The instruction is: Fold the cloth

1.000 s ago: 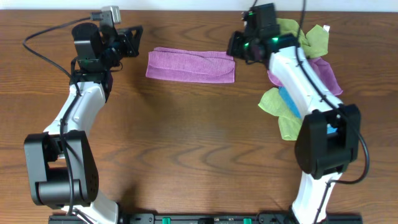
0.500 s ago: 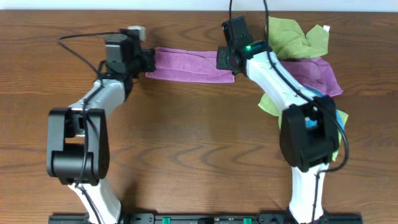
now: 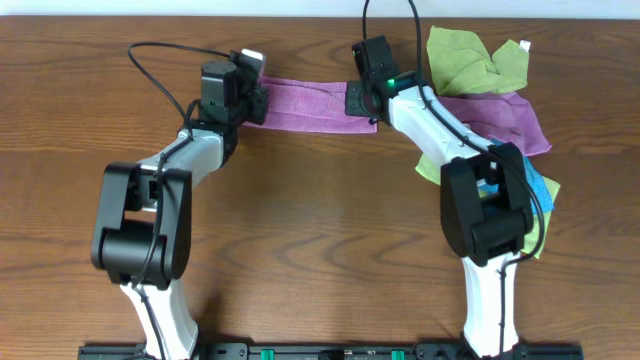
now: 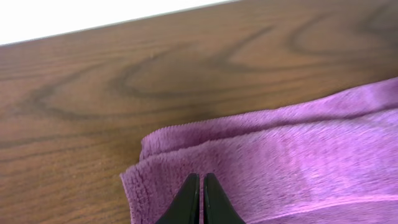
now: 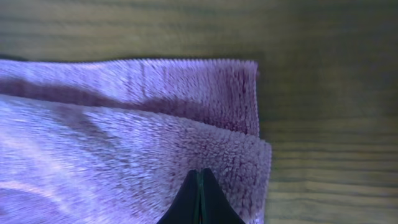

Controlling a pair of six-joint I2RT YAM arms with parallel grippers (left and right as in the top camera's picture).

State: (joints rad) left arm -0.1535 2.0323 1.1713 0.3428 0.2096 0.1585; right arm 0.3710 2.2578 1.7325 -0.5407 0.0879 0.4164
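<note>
The purple cloth [image 3: 310, 105] lies folded into a long strip at the back middle of the table. My left gripper [image 3: 258, 100] is over its left end and my right gripper [image 3: 362, 100] is over its right end. In the left wrist view the gripper [image 4: 201, 176] is shut, its tips above the layered corner of the cloth [image 4: 298, 162]. In the right wrist view the gripper [image 5: 199, 171] is shut too, its tips just above the cloth [image 5: 93, 143] near the right edge. No cloth shows between either pair of fingers.
A pile of other cloths lies at the back right: green [image 3: 470, 55], purple [image 3: 505, 120] and a blue one [image 3: 535, 190] partly under the right arm. The table's far edge [image 4: 93, 28] runs just behind the cloth.
Both arms have swung inward from the sides. The left gripper came right over the cloth's left end and the right gripper came left over its right end.
</note>
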